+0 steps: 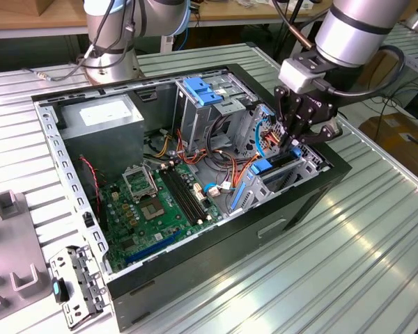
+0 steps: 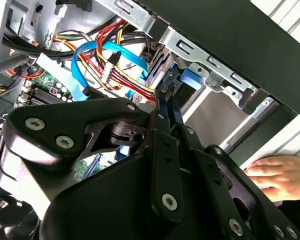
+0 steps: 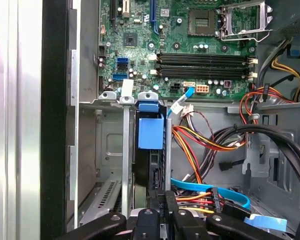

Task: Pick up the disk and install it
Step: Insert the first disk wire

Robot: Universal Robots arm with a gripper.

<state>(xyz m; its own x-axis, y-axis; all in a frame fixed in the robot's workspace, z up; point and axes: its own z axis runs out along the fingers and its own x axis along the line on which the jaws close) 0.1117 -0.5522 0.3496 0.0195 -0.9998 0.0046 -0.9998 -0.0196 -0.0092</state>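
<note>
The disk (image 3: 151,132) stands on edge in the narrow metal drive bay at the case's front corner, its blue carrier showing above its dark body. In the exterior view the disk (image 1: 273,167) sits low in that bay toward the exterior view's right. My gripper (image 1: 292,141) hangs directly over it, fingers drawn close together on its upper edge. In both wrist views the black fingers (image 3: 171,210) pinch the thin edge of the disk (image 2: 189,79), which runs on into the bay.
The open computer case (image 1: 313,198) holds a green motherboard (image 1: 160,202), a grey cage with a blue latch (image 1: 200,90), a power supply (image 1: 101,118) and bundled cables (image 3: 205,140). A person's hand (image 2: 275,175) rests outside the case. A loose metal bracket (image 1: 76,285) lies on the table.
</note>
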